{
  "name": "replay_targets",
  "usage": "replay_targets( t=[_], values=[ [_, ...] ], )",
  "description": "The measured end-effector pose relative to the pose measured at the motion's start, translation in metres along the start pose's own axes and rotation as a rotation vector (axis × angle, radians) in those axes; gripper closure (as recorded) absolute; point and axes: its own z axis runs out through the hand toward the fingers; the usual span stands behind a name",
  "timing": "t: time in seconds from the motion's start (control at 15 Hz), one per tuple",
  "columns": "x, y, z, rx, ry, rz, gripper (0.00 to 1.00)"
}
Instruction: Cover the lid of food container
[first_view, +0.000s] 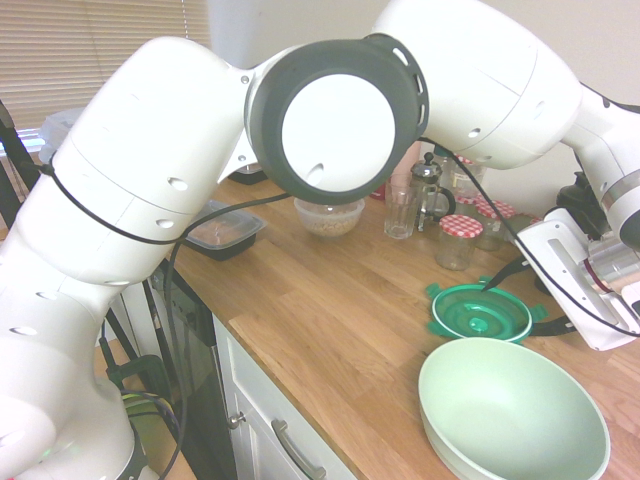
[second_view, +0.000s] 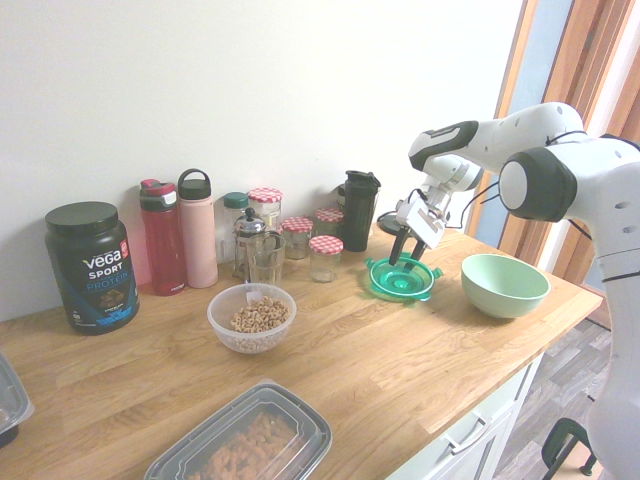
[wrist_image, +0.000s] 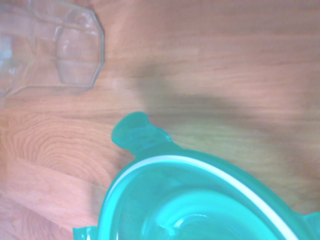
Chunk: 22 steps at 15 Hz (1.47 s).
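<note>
Clear-topped tray (second_view: 250, 440) in front, green lid (first_view: 481, 313) by gripper (first_view: 508, 309)

Its fingers are spread wide at the lid's right edge. The food bowl (second_view: 252, 319) is seen to the left, so a leftward carry will probably be needed.

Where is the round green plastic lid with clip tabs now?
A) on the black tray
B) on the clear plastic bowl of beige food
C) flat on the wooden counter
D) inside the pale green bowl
C: the round green plastic lid lies on the wooden counter.
</note>
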Motion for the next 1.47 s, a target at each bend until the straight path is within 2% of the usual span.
replay_targets(
  t=[1.2,1.33,1.47],
  values=[
    [-0.001,0.022,0.013,0.059,-0.014,0.033,1.0],
    [-0.002,0.022,0.006,0.06,-0.004,0.074,1.0],
    [-0.009,0.018,-0.02,0.023,0.048,0.115,1.0]
  ],
)
